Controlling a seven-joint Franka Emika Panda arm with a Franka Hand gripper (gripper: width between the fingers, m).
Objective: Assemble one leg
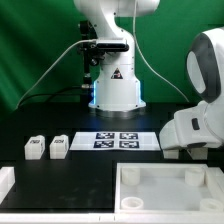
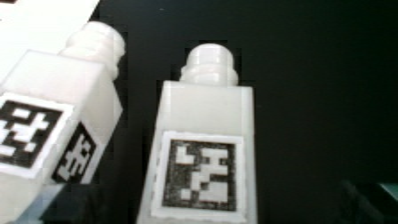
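In the wrist view two white legs lie side by side on the black table, each with a rounded peg end and a square tag on its upper face. One leg [image 2: 205, 140] is in the middle and the other [image 2: 63, 110] is beside it, slightly slanted. My gripper [image 2: 205, 216] hangs over the middle leg, apart from it, with a dark fingertip [image 2: 366, 200] faintly showing on each side; the jaws look open and empty. In the exterior view two more legs [image 1: 35, 147] [image 1: 59, 147] stand at the left. My gripper's fingers are hidden there behind the arm's white housing [image 1: 200, 115].
The marker board [image 1: 125, 140] lies in the middle in front of the robot base [image 1: 112, 85]. A large white tray-like piece with raised rim [image 1: 122, 188] sits at the front right. Another white part [image 1: 5, 183] is at the front left corner.
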